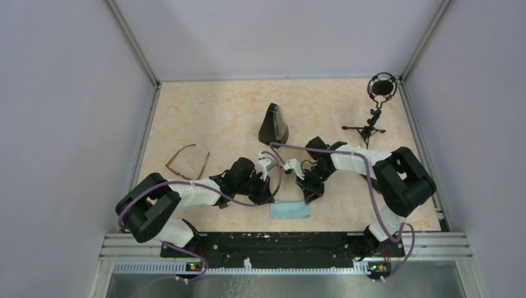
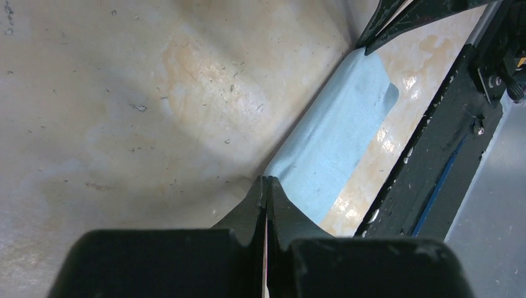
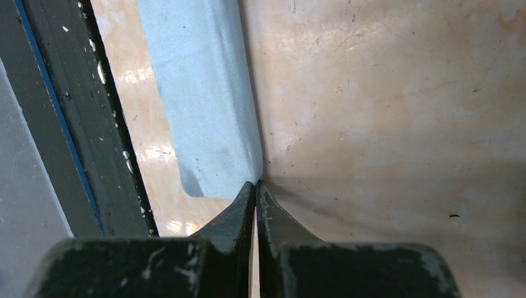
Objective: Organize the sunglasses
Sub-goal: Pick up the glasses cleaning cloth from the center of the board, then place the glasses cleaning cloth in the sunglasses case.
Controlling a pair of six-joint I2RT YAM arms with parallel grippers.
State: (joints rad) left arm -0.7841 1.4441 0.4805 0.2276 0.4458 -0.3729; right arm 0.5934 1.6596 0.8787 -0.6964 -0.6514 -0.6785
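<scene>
The brown thin-framed sunglasses (image 1: 187,159) lie open on the table at the left, clear of both arms. The amber-lensed pair is not in view. A light blue cloth (image 1: 289,210) lies at the near edge of the table. My left gripper (image 1: 271,197) is shut on the cloth's left far corner, seen in the left wrist view (image 2: 268,180) with the cloth (image 2: 341,124) running away from it. My right gripper (image 1: 308,195) is shut on the right far corner, seen in the right wrist view (image 3: 255,184) beside the cloth (image 3: 198,93). The cloth's edge is raised between them.
A black triangular case (image 1: 273,124) stands behind the grippers at mid-table. A microphone on a small tripod (image 1: 374,112) stands at the back right. The black base rail (image 1: 279,242) runs right next to the cloth. Grey walls close in on the table's left and right.
</scene>
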